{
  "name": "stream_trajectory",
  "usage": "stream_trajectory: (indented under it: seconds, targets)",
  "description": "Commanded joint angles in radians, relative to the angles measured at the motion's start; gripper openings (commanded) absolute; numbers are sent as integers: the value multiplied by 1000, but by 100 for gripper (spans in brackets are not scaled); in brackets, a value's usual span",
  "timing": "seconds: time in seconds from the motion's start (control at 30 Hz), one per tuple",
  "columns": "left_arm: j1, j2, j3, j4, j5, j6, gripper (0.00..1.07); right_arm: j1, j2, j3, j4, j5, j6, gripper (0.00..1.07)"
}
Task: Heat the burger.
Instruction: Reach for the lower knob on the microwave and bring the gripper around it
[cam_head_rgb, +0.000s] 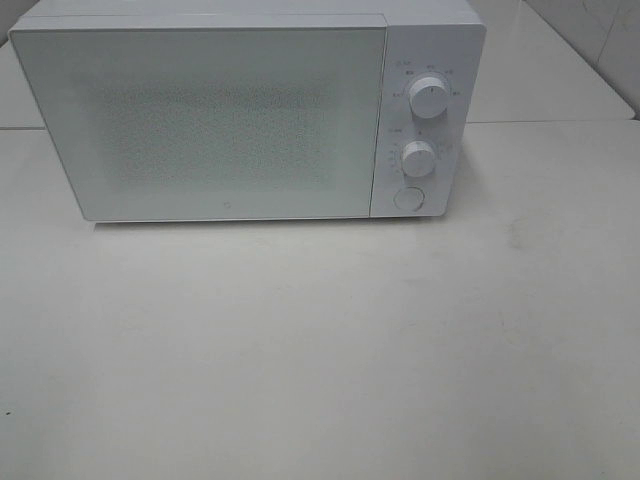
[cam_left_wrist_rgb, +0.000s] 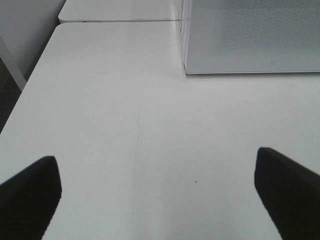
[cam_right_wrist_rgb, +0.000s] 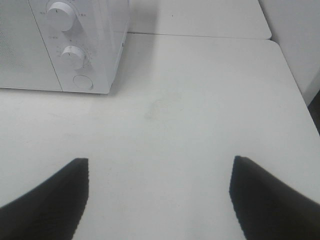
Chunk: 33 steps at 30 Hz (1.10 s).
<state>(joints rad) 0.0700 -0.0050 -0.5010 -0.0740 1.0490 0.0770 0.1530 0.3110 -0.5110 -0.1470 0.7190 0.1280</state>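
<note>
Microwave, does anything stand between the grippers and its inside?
Yes, the microwave door is shut across the front. The left gripper and right gripper hang open over the table, holding nothing. No burger shows in any view.

The left gripper (cam_left_wrist_rgb: 155, 165) points forward and down, its two dark fingers (cam_left_wrist_rgb: 30, 195) spread wide apart. The right gripper (cam_right_wrist_rgb: 160, 160) takes the same pose, its dark fingers (cam_right_wrist_rgb: 265, 200) just as far apart. Both hang free in the air.
</note>
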Motion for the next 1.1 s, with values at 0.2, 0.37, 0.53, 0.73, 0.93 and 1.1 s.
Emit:
stream_trajectory:
  seconds: [0.2,0.37,0.53,0.73,0.93,1.1]
  targets:
    - [1,-25,4,-3,-11,-9,100,0,128,72,3,-229,9,75]
    - [1,-25,4,-3,-11,-9,100,0,215,109,3,-365,9,75]
    - [1,-25,4,-3,-11,-9,100,0,285,126,3,-471,9,75]
    - [1,-25,4,-3,-11,-9,100,0,413,126,3,-629,9,75]
    - [1,-25,4,-3,-11,-9,100,0,574,126,3,-849,12,75]
    - [1,-25,4,-3,-11,-8,100,0,661,126,3,-1007,12,75]
